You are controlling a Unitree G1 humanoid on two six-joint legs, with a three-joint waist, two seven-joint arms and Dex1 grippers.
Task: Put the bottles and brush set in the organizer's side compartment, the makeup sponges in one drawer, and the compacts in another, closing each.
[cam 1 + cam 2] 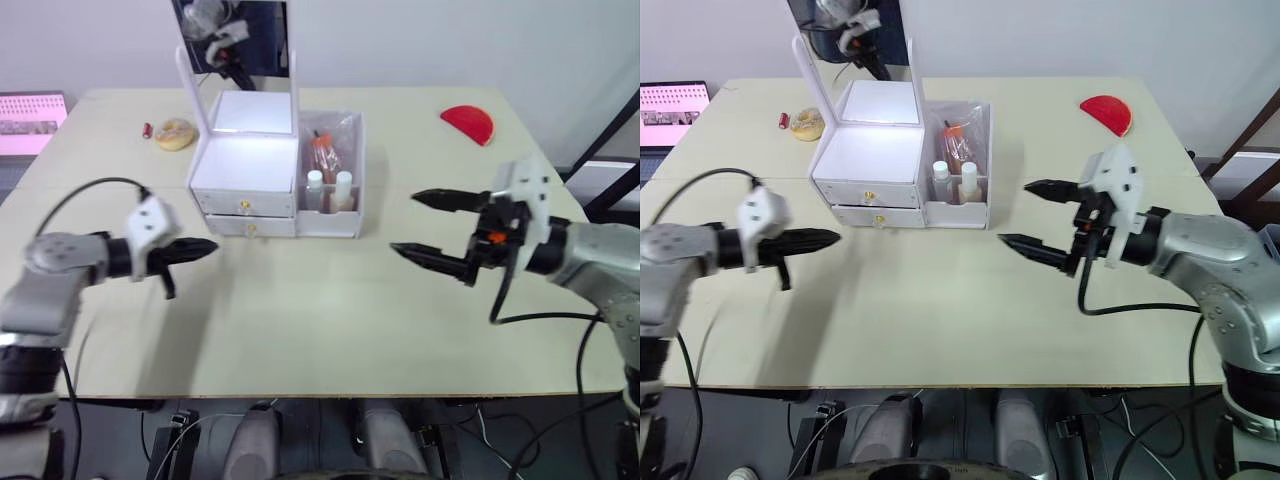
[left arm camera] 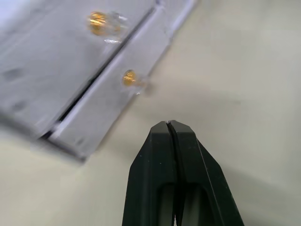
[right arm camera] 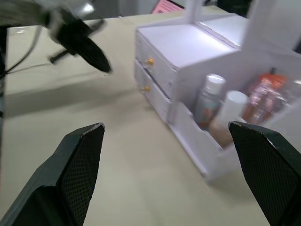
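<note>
Nearest to the robot, the left end effector (image 1: 205, 247) hangs over the bare tabletop (image 1: 330, 330) at about eight o'clock from the organizer (image 1: 270, 170), its two black fingers clenched together with nothing between them, tip aimed toward the drawer fronts. Across at about four o'clock from the organizer, the right end effector (image 1: 425, 225) hovers with its fingers spread wide and released, holding nothing. Farther in, the white organizer stands near the middle of the tabletop with both drawers (image 1: 240, 215) pushed in, each showing a small gold knob, and its mirrored lid (image 1: 235, 45) raised upright. In the side compartment (image 1: 335, 175), at three o'clock of the drawer block, two white-capped bottles (image 1: 328, 190) stand side by side at the front, with the brush set (image 1: 325, 150) in a clear wrapper just behind them. Farther still, at ten o'clock from the organizer, a round tan donut (image 1: 175, 133) lies on the tabletop with a small red item (image 1: 147, 130) just beside it. At two o'clock, well apart near the far corner, lies a red half-round watermelon slice.
</note>
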